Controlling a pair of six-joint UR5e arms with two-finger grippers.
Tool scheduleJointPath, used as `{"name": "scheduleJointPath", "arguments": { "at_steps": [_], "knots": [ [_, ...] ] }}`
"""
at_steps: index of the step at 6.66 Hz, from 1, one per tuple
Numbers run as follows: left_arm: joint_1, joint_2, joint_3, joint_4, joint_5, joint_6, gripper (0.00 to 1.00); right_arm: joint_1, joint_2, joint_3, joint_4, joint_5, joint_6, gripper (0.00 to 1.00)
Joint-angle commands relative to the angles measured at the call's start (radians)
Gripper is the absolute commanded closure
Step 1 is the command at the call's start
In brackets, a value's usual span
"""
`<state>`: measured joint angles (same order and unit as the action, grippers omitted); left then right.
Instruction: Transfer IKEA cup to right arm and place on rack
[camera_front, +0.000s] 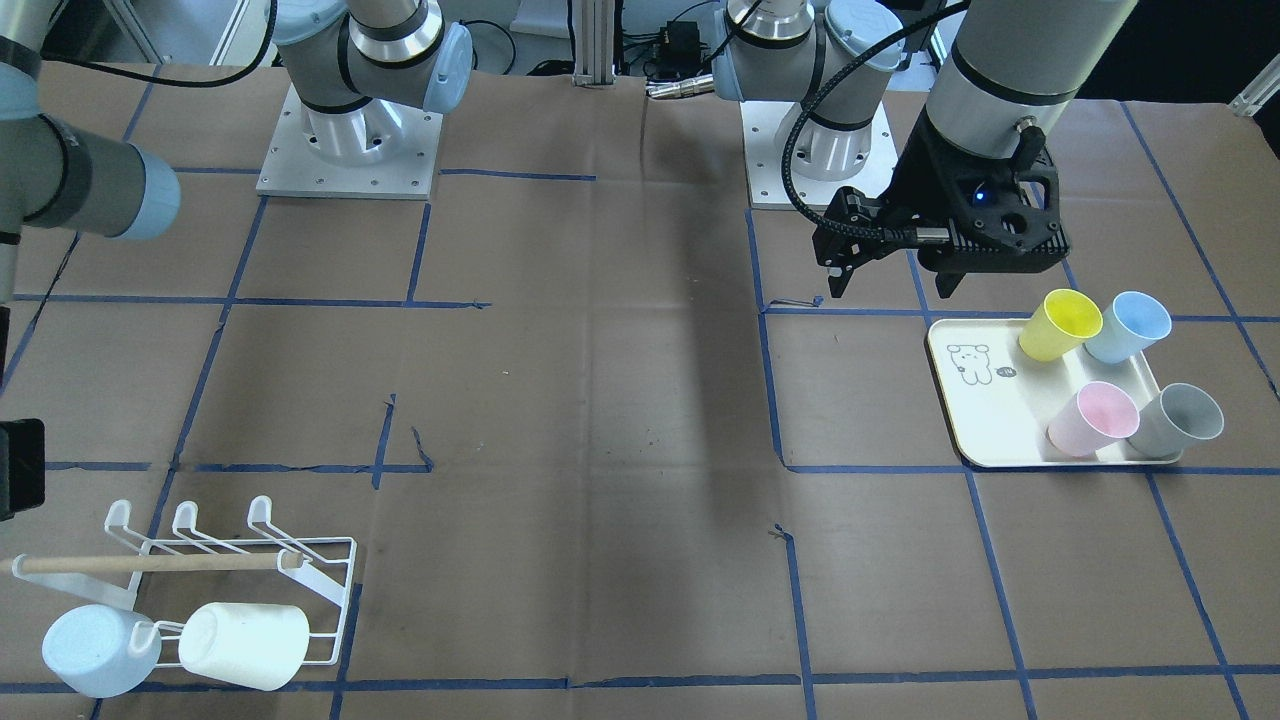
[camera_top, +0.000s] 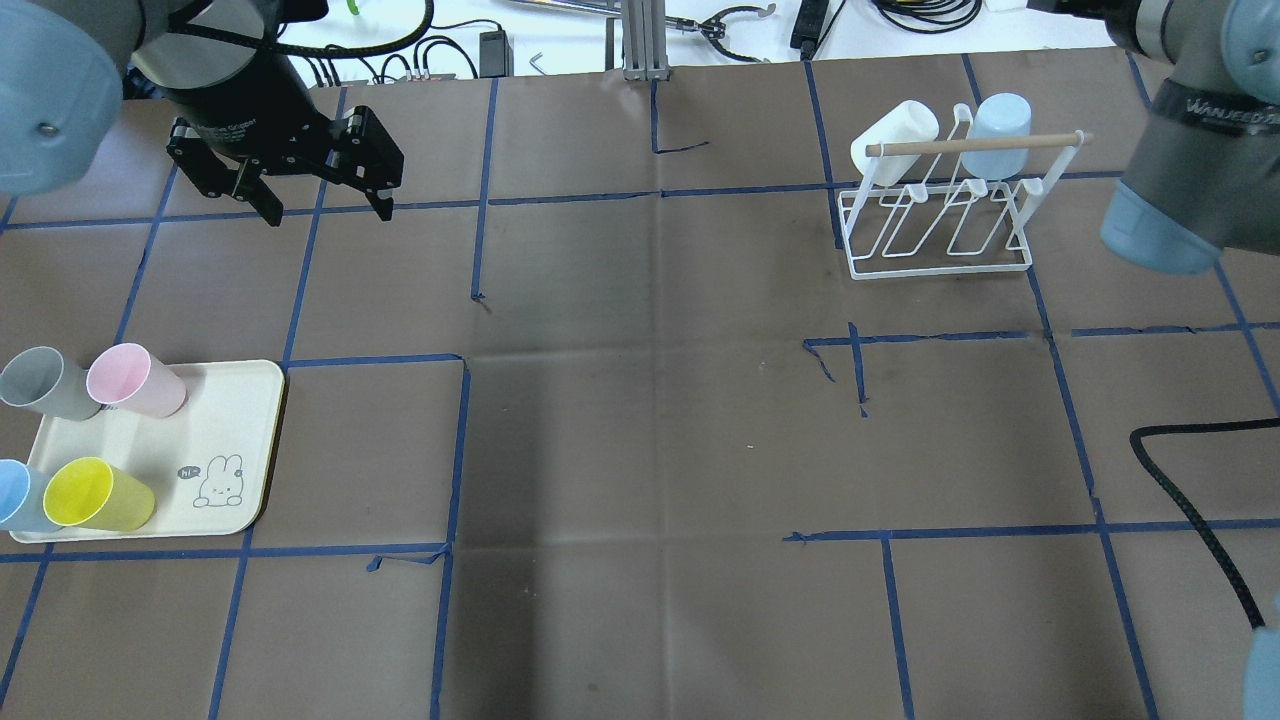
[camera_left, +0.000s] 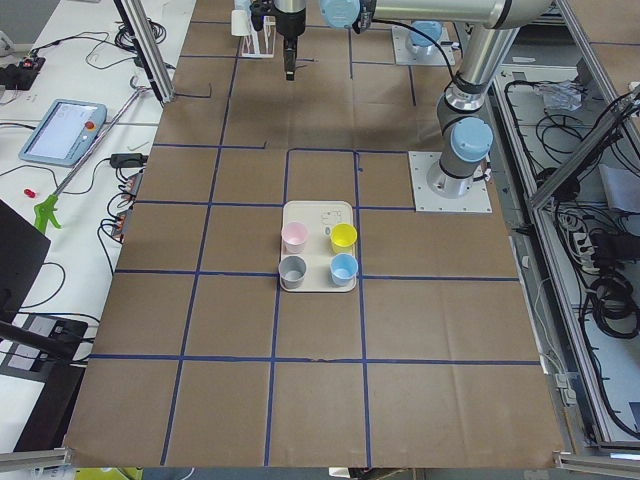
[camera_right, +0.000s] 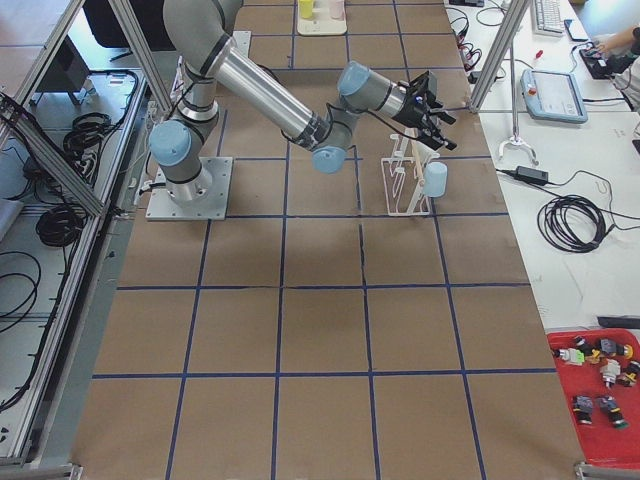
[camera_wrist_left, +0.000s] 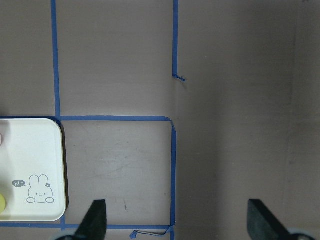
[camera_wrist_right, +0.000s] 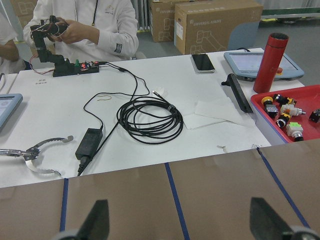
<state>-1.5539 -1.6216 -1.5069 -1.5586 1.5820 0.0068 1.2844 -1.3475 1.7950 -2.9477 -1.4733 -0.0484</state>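
Note:
Four cups stand on a cream tray (camera_top: 220, 420): yellow (camera_top: 97, 495), pale blue (camera_top: 15, 495), pink (camera_top: 135, 380) and grey (camera_top: 45, 383). My left gripper (camera_top: 328, 213) hangs open and empty above the table, beyond the tray's far side. Its wrist view shows both fingertips (camera_wrist_left: 95, 220) wide apart over the brown paper, with the tray corner (camera_wrist_left: 35, 165) at left. The white wire rack (camera_top: 940, 230) with a wooden dowel holds a white cup (camera_top: 893, 130) and a pale blue cup (camera_top: 1000, 122). My right gripper (camera_right: 432, 110) hovers by the rack, open and empty in its wrist view (camera_wrist_right: 180, 225).
The table is brown paper with a blue tape grid. A black cable (camera_top: 1190, 500) lies at the right edge in the overhead view. Beyond the far edge is a white bench (camera_wrist_right: 150, 125) with cables, a red bottle (camera_wrist_right: 270, 62) and seated people.

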Motion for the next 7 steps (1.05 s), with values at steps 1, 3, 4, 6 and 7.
{"name": "scheduleJointPath", "arguments": {
  "at_steps": [1,3,4,6,7],
  "knots": [
    [0.0,0.014,-0.027,-0.004,-0.005,-0.001,0.0,0.015,-0.088,-0.073,0.392,0.007,0.002,0.0],
    [0.0,0.02,-0.039,-0.004,-0.007,-0.001,0.0,0.084,-0.111,-0.167,0.725,-0.037,-0.013,0.0],
    [0.0,0.02,-0.039,-0.004,-0.007,-0.001,0.0,0.117,-0.16,-0.177,0.909,-0.085,-0.013,0.0],
    [0.0,0.019,-0.039,0.006,-0.008,0.001,0.0,0.186,-0.2,-0.178,1.13,-0.087,-0.011,0.0],
    [0.0,0.017,-0.038,0.009,-0.008,0.001,0.0,0.206,-0.209,-0.175,1.165,-0.081,-0.007,0.0]
  ]
}}
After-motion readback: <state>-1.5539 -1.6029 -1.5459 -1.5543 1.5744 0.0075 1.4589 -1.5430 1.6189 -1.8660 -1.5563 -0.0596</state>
